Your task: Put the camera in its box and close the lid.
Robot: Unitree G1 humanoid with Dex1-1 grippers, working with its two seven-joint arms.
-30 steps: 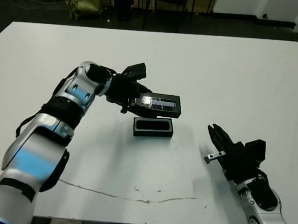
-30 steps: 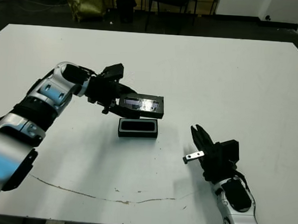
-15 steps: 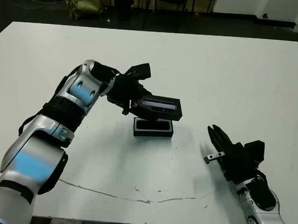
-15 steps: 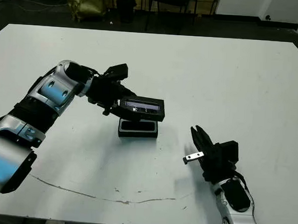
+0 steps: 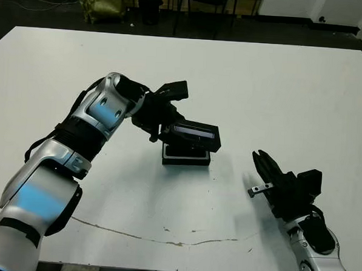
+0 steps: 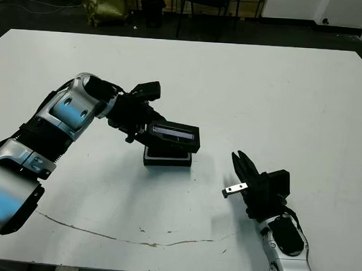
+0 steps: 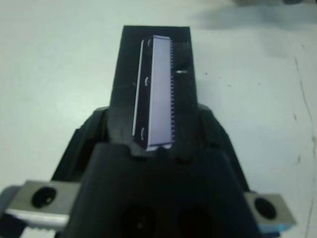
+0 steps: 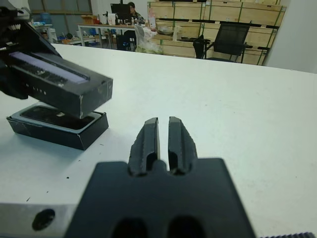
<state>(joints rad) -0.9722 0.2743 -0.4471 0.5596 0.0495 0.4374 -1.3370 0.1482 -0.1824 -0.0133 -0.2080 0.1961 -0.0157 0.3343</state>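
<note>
- Background: storage room with wooden crates and chairs beyond the white desk; a person sits far off at a bench in the right wrist view.
- Desk: mostly bare, with a thin dark crack line along the near edge.
- Left arm reaches in toward desk centre. Left pincer is pinching the lid by one short end; the lid is held tilted, its free right end lower, window strip up, hovering just above the box and overlapping its far side. In the right wrist view a gap shows between lid and box: not yet seated.
- Box sits on the desk near centre, open. A dark glossy shape lies inside its white lining, judged to be the camera, already in place.
- Step in hand (judgement): closing the lid. Camera placement looks done; this is the last stage.
- Next move calls for: shifting the lid slightly toward the robot so its edges line up with the box walls, lowering it flat, then releasing. Risk: a skewed lid catching on one wall or pushing the light box along the desk.
- Right pincer rests near the desk's right front, well apart from the box, fingers pressed together, holding nothing.
</note>
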